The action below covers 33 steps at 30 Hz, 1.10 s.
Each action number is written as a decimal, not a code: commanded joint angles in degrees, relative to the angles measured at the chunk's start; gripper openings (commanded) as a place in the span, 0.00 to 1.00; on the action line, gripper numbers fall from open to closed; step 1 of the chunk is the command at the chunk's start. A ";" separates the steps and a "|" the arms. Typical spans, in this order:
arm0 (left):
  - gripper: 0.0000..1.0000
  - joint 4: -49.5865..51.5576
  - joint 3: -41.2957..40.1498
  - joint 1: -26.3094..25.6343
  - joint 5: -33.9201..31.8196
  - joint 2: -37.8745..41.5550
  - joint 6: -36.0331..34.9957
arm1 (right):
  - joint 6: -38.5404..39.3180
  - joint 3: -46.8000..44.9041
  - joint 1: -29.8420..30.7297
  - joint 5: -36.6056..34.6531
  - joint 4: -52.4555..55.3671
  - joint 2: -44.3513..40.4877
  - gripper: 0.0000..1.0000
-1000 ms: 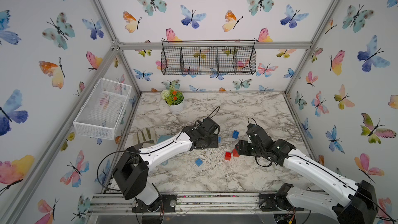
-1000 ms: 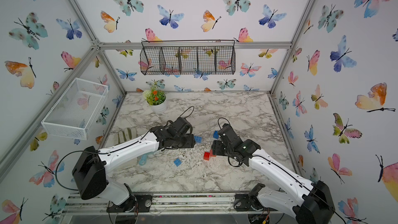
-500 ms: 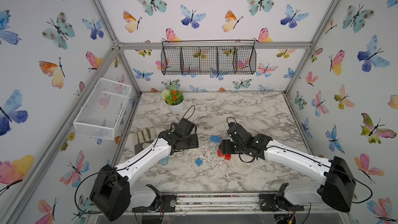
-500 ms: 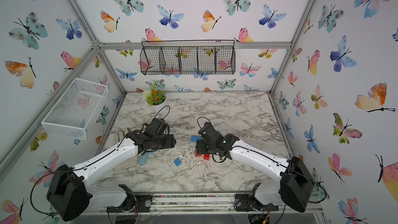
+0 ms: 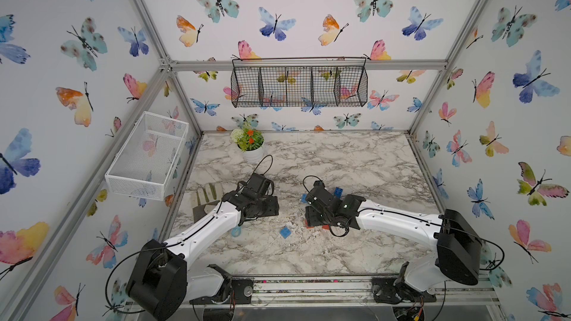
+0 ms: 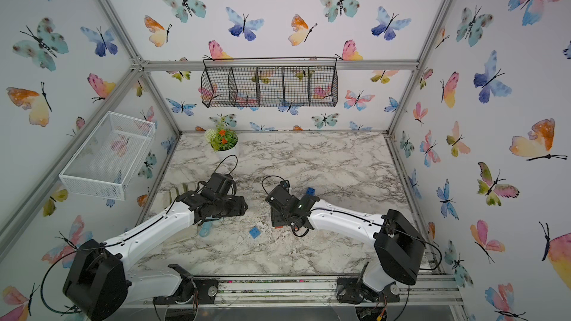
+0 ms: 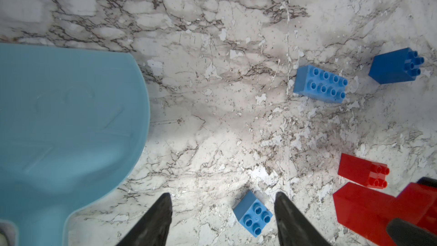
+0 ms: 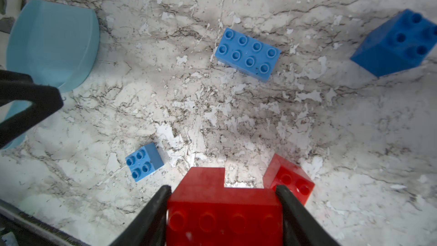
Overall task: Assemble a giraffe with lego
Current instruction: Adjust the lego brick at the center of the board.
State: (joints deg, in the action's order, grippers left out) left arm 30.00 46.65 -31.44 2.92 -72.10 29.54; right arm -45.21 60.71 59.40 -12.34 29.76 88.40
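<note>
My right gripper (image 8: pixel 223 187) is shut on a red oblong lego brick (image 8: pixel 222 209) with one red leg joined under it. A loose red square brick (image 8: pixel 288 181) lies right beside it. My left gripper (image 7: pixel 222 195) hangs open above the table. A small pale blue square brick (image 7: pixel 253 212) (image 5: pixel 285 232) lies untouched between its fingers, nearer one of them. Farther off lie a blue oblong brick (image 7: pixel 319 84) and a dark blue square brick (image 7: pixel 397 66) (image 5: pixel 338 192). In both top views the grippers face each other at mid-table, and the right one covers most of the red pieces (image 6: pixel 278 227).
A pale blue dustpan lies beside the left gripper, its handle (image 5: pixel 236 231) under the left arm. A pair of gloves (image 5: pixel 207 194) lies at the left edge and a flower pot (image 5: pixel 251 146) stands at the back. Wire baskets (image 5: pixel 299 86) (image 5: pixel 148 152) hang on the walls.
Both grippers have shifted leftward across the table. The left gripper's jaws have spread slightly wider. The right gripper stays shut on the red brick.
</note>
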 commanded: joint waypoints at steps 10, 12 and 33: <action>0.68 -2.35 -0.30 0.33 3.28 1.37 -0.45 | 2.91 -1.95 0.19 -6.46 1.87 0.72 0.51; 0.68 -2.36 -0.16 0.28 3.46 1.18 -0.45 | 3.04 -2.46 0.19 -6.80 1.98 0.72 0.51; 0.67 -2.60 0.98 0.33 4.83 -1.18 -0.10 | 3.41 -6.26 0.19 -4.54 1.53 -4.52 0.51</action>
State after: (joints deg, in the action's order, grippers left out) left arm 27.18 46.28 -31.44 6.83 -72.97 29.67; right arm -42.17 54.76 59.40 -18.09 31.51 84.03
